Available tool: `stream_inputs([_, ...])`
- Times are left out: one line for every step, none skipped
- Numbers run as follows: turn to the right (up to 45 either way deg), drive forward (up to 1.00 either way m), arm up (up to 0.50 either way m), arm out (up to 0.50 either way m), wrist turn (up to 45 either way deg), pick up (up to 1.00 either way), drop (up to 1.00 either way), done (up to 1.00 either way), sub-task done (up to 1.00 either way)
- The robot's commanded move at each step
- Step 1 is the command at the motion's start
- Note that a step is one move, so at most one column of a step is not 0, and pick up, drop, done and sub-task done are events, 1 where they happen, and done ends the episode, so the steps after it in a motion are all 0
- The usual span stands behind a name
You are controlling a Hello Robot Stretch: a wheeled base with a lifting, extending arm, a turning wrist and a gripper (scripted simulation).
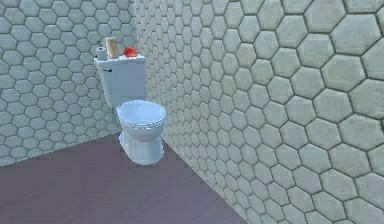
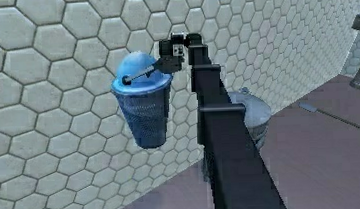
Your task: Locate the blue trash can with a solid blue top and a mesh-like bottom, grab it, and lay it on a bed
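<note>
The blue trash can (image 2: 143, 102), with a solid blue domed top and a mesh-like tapering bottom, hangs in the air in front of the hexagon-tiled wall (image 2: 59, 147) in the arm side view. It is tilted a little and clear of the floor. The gripper (image 2: 154, 71) sits at the can's top, at the end of the dark arm (image 2: 230, 151) that rises from the bottom edge, and it holds the can.
A grey rounded bin (image 2: 256, 112) stands on the floor just behind the arm. In the forward view a white toilet (image 1: 140, 122) stands in the corner, with a red thing and a white roll (image 1: 114, 48) on its tank. Purple floor (image 1: 90, 190) lies open at the left; tiled wall fills the right.
</note>
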Motion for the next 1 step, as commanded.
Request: stream_inputs([0.0, 0.0, 0.0, 0.0, -45.0, 0.0, 0.0, 0.0, 0.0])
